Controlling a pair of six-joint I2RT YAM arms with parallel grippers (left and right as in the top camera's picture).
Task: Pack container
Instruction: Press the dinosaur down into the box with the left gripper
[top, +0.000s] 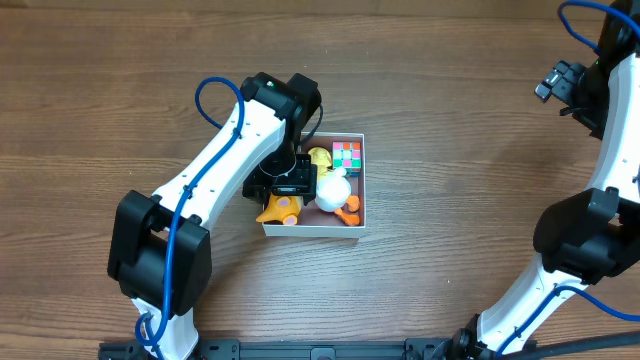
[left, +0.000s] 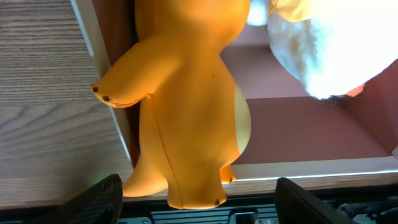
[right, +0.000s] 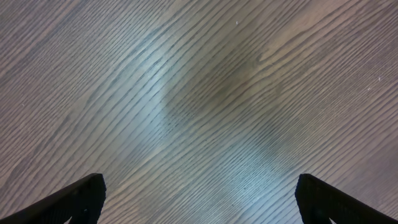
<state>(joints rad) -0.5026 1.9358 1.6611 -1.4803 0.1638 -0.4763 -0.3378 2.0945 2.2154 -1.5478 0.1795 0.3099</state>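
The container (top: 320, 229) is a shallow white-walled square box at the table's middle. It holds a colour cube (top: 346, 156), a yellow toy (top: 320, 157) and a white plush toy (top: 332, 190) with orange feet. An orange toy (top: 280, 208) lies over its left front corner. My left gripper (top: 290, 185) hangs right above that toy. In the left wrist view the orange toy (left: 186, 106) straddles the container's white wall (left: 102, 62), and my left gripper (left: 196, 202) is open, with a gap between the toy and each finger. My right gripper (right: 199, 199) is open over bare wood.
The white plush toy (left: 323, 50) lies on the pink-brown floor (left: 298, 130) just right of the orange toy. The right arm (top: 560, 85) stands far off at the table's back right corner. Brown wood table (top: 450, 120) surrounds the box.
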